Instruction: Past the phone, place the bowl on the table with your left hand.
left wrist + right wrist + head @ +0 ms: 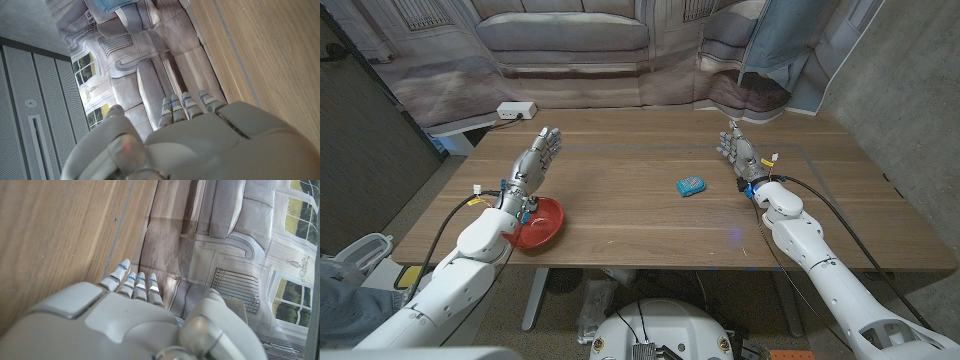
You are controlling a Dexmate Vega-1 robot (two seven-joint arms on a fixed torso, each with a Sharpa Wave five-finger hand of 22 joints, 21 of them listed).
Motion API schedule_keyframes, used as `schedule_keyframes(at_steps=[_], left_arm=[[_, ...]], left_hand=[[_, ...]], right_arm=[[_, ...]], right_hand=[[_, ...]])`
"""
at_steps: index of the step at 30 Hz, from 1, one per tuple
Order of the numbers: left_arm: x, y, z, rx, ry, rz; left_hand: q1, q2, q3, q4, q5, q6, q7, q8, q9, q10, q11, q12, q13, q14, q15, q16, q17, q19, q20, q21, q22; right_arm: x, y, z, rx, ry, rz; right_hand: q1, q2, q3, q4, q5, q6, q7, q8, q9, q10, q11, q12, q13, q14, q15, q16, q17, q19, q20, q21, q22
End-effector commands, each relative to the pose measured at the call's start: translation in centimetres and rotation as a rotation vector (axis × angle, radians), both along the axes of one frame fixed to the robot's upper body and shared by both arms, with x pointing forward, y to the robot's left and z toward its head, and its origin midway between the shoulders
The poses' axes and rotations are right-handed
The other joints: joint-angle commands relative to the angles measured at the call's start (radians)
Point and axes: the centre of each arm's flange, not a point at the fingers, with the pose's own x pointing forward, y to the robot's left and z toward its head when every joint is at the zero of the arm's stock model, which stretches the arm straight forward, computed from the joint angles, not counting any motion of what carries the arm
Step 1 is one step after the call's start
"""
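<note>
The red bowl sits at the table's near edge under the left hand, both hands' fingers released.

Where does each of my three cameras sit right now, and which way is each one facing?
Head view: on the robot's head, looking down the wooden table; both arms, open left hand, open right hand, red round bowl, small blue phone.
Left wrist view: on the left wrist, looking along the left hand's palm toward the printed sofa backdrop.
Right wrist view: on the right wrist, along the right hand's palm.
Shared: both wrist views show table and backdrop.
</note>
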Motion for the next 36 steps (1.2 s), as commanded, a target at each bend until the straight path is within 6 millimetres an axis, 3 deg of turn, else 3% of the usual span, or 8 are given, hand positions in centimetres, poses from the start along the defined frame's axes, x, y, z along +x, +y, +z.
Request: schedule_keyframes(at_steps=[1,36], left_arm=[[-1.3,0.7,-0.3,0.015,-0.011,0.022],[-4.1,1.7,-1.8,0.019,-0.033,0.057]], left_hand=[[0.013,0.001,-0.005,0.0,0.0,0.009,-0.001,0.002,0.002,0.011,0.002,0.002,0.006,0.012,0.002,0.004,0.005,0.008,-0.044,0.007,0.004],[0.017,0.004,-0.01,-0.001,-0.001,0.023,-0.002,-0.002,0.003,0.025,0.004,-0.003,0.007,0.025,0.002,0.0,0.005,0.018,-0.043,0.005,0.004]], right_arm=[[0.0,0.6,0.1,-0.005,0.0,0.001],[-0.8,0.6,0.4,-0.016,-0.012,-0.015]], right_hand=[[0.003,0.008,-0.001,-0.001,0.0,0.01,0.0,0.007,0.002,0.004,0.0,-0.001,0.006,0.007,0.003,0.001,0.005,0.009,-0.045,-0.002,0.005],[0.003,0.011,-0.004,-0.003,-0.003,0.009,0.001,0.007,0.002,0.017,0.004,0.0,0.006,0.009,0.005,-0.001,0.006,0.012,-0.043,-0.013,0.006]])
